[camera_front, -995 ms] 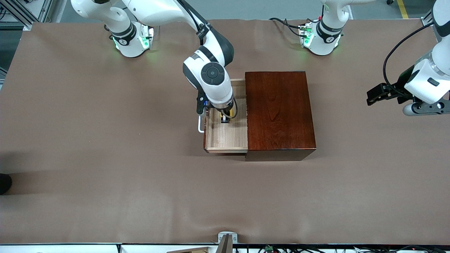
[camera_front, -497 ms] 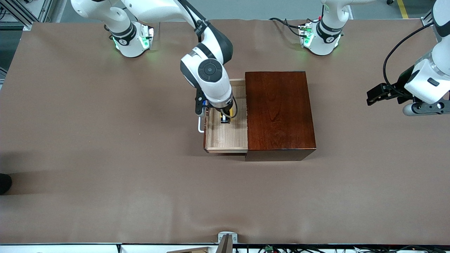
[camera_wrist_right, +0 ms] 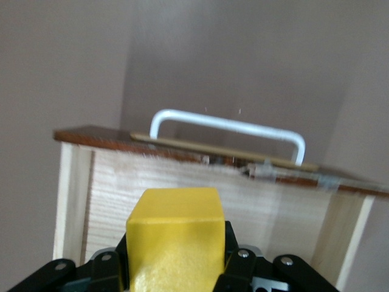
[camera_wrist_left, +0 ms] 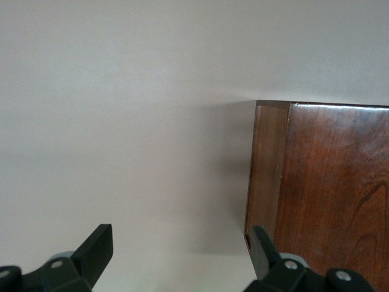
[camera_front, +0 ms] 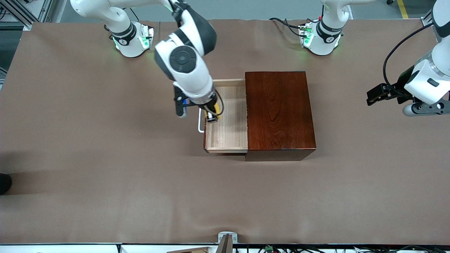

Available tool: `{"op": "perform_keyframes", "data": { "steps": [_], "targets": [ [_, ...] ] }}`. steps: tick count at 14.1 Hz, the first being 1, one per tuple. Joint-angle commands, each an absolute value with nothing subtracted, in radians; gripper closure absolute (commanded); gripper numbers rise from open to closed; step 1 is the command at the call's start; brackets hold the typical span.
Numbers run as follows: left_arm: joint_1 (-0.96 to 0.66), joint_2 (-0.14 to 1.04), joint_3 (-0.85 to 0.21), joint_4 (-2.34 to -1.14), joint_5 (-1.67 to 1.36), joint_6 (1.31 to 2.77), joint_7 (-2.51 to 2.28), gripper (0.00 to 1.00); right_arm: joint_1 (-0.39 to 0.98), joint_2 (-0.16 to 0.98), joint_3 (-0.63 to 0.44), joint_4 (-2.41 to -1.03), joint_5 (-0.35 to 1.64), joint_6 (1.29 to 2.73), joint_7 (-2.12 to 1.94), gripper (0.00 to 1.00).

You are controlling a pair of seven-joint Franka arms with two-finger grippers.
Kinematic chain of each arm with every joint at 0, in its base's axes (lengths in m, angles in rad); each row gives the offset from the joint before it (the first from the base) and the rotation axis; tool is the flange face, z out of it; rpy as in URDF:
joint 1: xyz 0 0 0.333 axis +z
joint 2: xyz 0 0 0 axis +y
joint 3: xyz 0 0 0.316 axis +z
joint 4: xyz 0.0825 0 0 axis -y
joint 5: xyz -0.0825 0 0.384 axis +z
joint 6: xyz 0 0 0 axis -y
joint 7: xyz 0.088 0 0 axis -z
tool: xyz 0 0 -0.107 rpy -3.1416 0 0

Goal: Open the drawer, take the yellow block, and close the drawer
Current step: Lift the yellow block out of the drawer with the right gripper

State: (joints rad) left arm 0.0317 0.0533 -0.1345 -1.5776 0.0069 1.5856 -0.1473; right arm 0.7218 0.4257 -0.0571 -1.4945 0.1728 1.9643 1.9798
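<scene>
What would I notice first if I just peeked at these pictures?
Probably the yellow block, pinched in the right gripper up over the open drawer. That pale drawer sticks out of the dark wooden box in the middle of the table, toward the right arm's end. The left gripper waits open at its own end of the table.

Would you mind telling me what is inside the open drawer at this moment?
The drawer shows only bare pale wood. The yellow block is held above it in the right gripper. The part inside the dark box is hidden.
</scene>
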Motion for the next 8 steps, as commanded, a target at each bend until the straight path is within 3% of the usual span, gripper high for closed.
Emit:
{"op": "perform_keyframes", "data": {
  "steps": [1,6,8],
  "targets": [
    [0.046,0.034,-0.14,-1.571,-0.003,1.58,-0.124,0.0,0.661,0.371,-0.046,-1.512,0.178,1.904,1.847,1.0],
    [0.029,0.029,-0.158,-1.487,-0.023,1.539,-0.135,0.0,0.551,0.322,-0.046,-1.534,0.178,1.787,1.579,1.0],
    [0.028,0.029,-0.219,-1.467,-0.044,1.537,-0.149,0.0,0.505,0.311,-0.046,-1.536,0.178,1.747,1.459,1.0]
  ]
}}
